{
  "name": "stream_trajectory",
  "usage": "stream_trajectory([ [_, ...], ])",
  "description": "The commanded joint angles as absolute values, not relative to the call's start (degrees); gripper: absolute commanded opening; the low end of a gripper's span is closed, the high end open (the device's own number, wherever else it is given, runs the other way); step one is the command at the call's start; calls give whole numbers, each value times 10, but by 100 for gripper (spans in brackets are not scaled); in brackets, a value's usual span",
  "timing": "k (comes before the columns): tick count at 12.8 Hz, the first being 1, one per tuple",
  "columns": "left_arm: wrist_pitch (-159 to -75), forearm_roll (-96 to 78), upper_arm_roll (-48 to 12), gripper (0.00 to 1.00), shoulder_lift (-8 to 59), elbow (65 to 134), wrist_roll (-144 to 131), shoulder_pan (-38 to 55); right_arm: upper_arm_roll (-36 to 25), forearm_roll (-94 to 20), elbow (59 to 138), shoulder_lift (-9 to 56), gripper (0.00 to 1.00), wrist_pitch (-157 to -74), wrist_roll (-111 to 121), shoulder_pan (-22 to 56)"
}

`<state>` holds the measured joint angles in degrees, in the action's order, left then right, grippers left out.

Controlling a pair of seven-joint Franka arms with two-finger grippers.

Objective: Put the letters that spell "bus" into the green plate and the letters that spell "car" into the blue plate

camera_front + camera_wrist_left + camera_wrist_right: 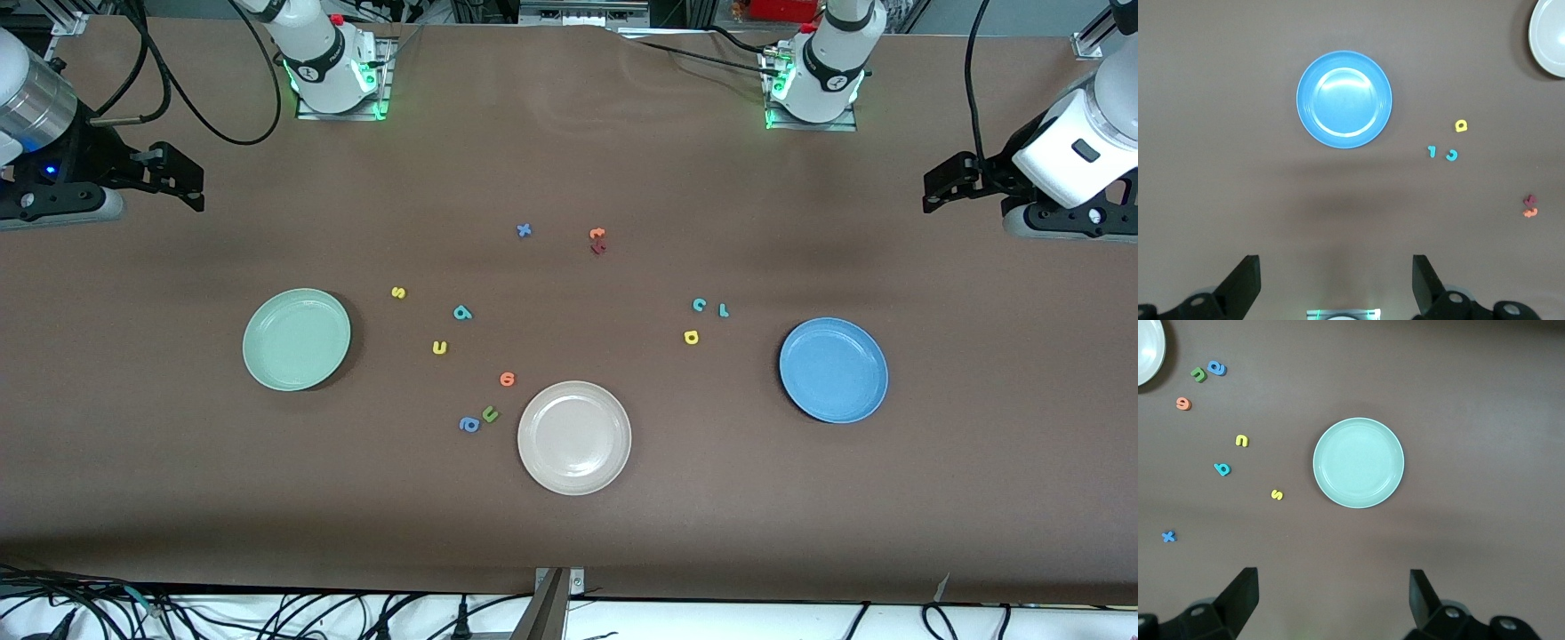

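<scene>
Nothing is sorted yet: green plate (296,339) and blue plate (833,370) sit empty, all the letters lie on the counter (569,516), and the left hand (1336,283) and right hand (1333,600) wait with fingers apart.

On the table (569,551), the right-end plate (296,340) sits toward the right arm's end, with the s (398,292), b (462,312) and u (439,348) near it. The left-end plate (833,370) has the c (699,305), r (724,310) and a (691,337) close by. Between them, the middle plate (573,437) lies nearest the front camera.
</scene>
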<state>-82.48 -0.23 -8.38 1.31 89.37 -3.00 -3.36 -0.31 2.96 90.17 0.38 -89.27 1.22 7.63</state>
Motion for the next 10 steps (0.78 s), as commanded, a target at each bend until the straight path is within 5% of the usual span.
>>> stream_trajectory([
  [1, -802, 9, -91, 100, 11, 882, -17, -36, -3, 21, 893, 6, 100, -887, 18, 76],
  [10, -795, 9, -91, 100, 11, 878, -17, -38, -2, 22, 893, 6, 100, -887, 18, 76],
])
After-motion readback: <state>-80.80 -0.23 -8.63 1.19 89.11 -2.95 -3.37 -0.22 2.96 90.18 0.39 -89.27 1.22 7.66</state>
